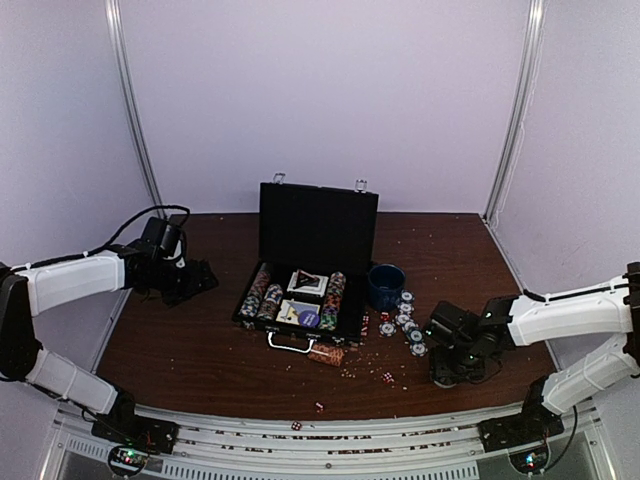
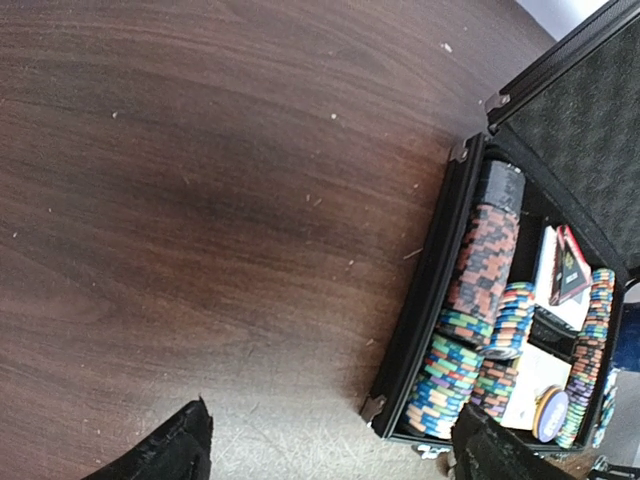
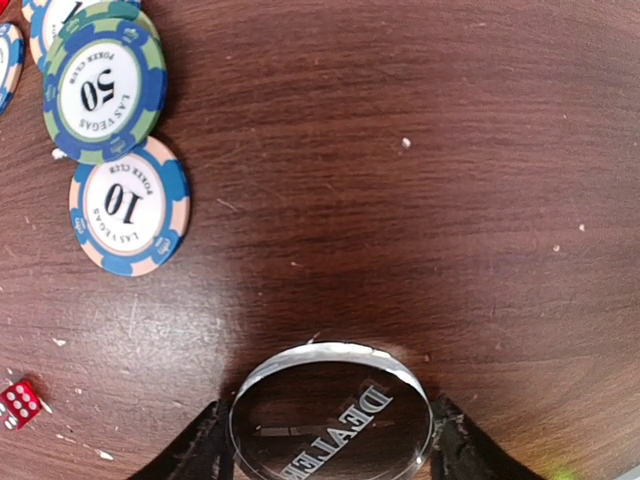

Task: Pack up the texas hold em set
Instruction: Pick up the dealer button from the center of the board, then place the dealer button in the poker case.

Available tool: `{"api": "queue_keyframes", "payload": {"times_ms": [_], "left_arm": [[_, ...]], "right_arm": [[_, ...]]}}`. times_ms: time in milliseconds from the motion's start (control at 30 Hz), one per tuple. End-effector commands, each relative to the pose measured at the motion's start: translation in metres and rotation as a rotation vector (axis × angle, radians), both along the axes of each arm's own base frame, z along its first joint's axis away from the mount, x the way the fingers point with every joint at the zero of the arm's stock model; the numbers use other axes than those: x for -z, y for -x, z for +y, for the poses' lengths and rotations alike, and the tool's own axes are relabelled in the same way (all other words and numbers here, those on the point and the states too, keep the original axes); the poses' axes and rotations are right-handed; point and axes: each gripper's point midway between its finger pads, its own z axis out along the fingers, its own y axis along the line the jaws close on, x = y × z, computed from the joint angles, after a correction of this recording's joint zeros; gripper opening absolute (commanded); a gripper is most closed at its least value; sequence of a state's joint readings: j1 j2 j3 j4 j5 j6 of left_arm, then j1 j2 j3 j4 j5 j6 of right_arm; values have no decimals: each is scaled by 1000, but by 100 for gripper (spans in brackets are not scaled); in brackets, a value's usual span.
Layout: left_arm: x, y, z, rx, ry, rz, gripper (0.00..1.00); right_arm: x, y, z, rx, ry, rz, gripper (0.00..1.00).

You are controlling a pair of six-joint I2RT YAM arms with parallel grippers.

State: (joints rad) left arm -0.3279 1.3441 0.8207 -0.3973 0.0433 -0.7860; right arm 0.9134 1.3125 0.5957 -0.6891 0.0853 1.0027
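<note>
While bracketing the clear dealer button [image 3: 330, 415] from both sides, reads as clamped on it: right gripper [image 3: 330, 448] down low, fingers [image 3: 205, 450] pressed against the rim left and right. Disc flat on the dark wooden table [image 3: 450, 150], not lifted yet.

Looks like a stiff, thick puck of clear plastic. Probably light, probably slick on that polished edge. Best taken straight across the widest part and square to the rim, since an off-centre pinch could squirt it out sideways. Plenty of rim height to bite on, at least.

Up at the top left of the right wrist view, a flat 50 chip [image 3: 105, 85] overlapping others, and a 10 chip [image 3: 128, 205] touching it below. Thin and hard, lying flush on the wood, so likely much fussier to grab than the button. Tiny red die [image 3: 20, 400] at the left edge, well apart from the button.

Over to the black briefcase [image 1: 318, 230]: open at mid-table, lid upright, rows of striped chips [image 2: 490, 250] and card decks already in the tray. Well to the left of the right gripper, with the blue cup [image 1: 386, 285] just off the case's right side.

Left gripper [image 2: 330, 455] spread wide, gripping nothing, hovering over bare wood just left of the case.
</note>
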Motion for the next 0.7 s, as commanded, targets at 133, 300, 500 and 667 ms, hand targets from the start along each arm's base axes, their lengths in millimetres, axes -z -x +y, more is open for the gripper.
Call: {"api": "queue_keyframes", "payload": {"times_ms": [133,300,500,667], "left_arm": [[-17,-13,1,-37,26,-76,86],[-13,-14,1,-37,18,-70,86],[-10,-23,-4,-23,20,-64,86],[-23,-30,-6,-22,30,-92,85]], "right_arm": [[-11,0,-8,-25,33,-29,57],[-44,-13,11,-75,-40,-92,54],[-105,-49,62,-229,-176,-256,53],[-122,-80,113,-362,-189,-293,52]]}}
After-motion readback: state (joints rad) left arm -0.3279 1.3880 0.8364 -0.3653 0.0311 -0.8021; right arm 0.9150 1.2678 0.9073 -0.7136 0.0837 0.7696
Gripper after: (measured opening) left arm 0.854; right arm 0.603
